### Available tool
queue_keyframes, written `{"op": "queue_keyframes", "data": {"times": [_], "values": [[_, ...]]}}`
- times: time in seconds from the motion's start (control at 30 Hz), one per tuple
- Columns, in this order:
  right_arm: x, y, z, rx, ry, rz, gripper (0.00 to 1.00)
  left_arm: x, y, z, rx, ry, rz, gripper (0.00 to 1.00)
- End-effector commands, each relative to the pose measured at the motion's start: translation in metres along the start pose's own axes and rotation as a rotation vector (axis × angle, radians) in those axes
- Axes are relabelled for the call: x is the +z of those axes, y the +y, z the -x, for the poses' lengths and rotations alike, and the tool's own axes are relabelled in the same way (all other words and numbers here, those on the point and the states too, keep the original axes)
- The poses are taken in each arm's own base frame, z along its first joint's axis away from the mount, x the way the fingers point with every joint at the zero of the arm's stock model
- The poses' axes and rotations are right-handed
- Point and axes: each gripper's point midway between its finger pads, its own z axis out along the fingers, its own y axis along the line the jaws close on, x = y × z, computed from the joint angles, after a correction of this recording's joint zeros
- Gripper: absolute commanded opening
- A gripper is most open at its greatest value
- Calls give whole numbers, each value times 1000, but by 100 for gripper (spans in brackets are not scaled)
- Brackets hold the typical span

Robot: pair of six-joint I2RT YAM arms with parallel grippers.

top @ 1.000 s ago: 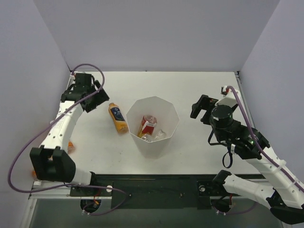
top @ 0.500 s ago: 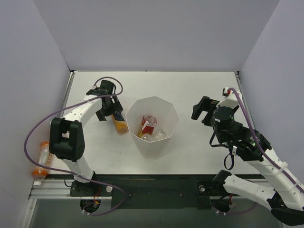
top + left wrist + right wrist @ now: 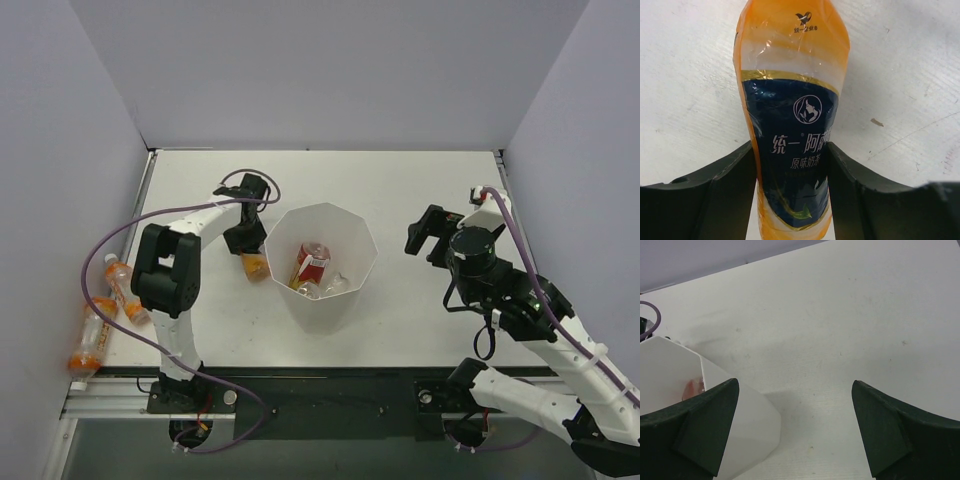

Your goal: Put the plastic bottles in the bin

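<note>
A plastic bottle (image 3: 790, 120) with orange liquid and a dark blue label lies on the table just left of the bin (image 3: 365, 262). My left gripper (image 3: 245, 236) is closing on it, and its fingers (image 3: 735, 185) are at both sides of the label. Only the bottle's orange end (image 3: 255, 267) shows from above. The white faceted bin holds a red can (image 3: 312, 262) and a clear bottle (image 3: 336, 285). Two more orange bottles (image 3: 125, 288) (image 3: 88, 340) lie at the table's left edge. My right gripper (image 3: 425, 230) hangs open and empty to the right of the bin (image 3: 750, 415).
The left arm's purple cable (image 3: 110, 250) loops over the left side of the table. The booth walls close in the table on the left, back and right. The black base rail (image 3: 330, 390) runs along the near edge.
My left arm came down to the blue-labelled bottle and its jaws began to close on it. The two bottles at the left edge came into view. The right arm barely moved.
</note>
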Motion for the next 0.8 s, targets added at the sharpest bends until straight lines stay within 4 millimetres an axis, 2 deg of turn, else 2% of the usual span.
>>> {"op": "queue_keyframes", "data": {"times": [0.0,0.1,0.17,0.23,0.27,0.3,0.33,0.37,0.4,0.43,0.47,0.5,0.53,0.57,0.6,0.63,0.67,0.7,0.73,0.77], "values": [[1,-10,0,0,-13,-43,89,-24,-1,28,-23,-92,-29,57],[2,-9,1,-6,-11,-42,89,-64,3,55,-18,-179,-59,50],[1,-9,2,-7,-15,-43,89,-104,9,78,-21,-267,-79,43],[2,-10,2,-9,-16,-50,89,-159,12,106,-12,-406,-134,31],[2,-11,1,-12,-17,-51,89,-192,16,117,-25,-486,-168,31],[2,-10,1,-13,-18,-52,89,-223,13,126,4,-556,-209,31],[3,-11,1,-16,-16,-57,89,-268,9,134,-7,-645,-293,31],[5,-11,0,-20,-13,-61,89,-289,8,134,27,-692,-329,31],[5,-11,-1,-17,-13,-62,89,-327,1,134,51,-763,-427,31],[5,-11,-1,-18,-13,-64,89,-349,-3,129,72,-800,-489,31],[6,-11,-2,-19,-12,-65,89,-384,-15,117,117,-843,-603,31],[6,-11,-2,-13,-13,-64,89,-399,-22,108,146,-853,-660,29],[6,-11,-2,-16,-13,-66,89,-426,-30,89,198,-866,-744,27],[5,-12,-2,-11,-15,-66,89,-436,-34,77,230,-863,-779,27],[5,-13,-2,-9,-16,-69,89,-453,-45,52,290,-853,-851,27],[4,-14,-1,-7,-19,-70,89,-457,-49,43,303,-854,-863,27],[2,-17,0,-2,-23,-76,89,-463,-59,15,364,-831,-909,27],[2,-18,-1,-4,-23,-80,89,-465,-64,3,385,-827,-924,27],[1,-21,-3,-8,-20,-86,89,-461,-72,-18,431,-804,-941,27],[0,-22,-3,-8,-20,-89,89,-462,-76,-26,435,-808,-951,28]]}}
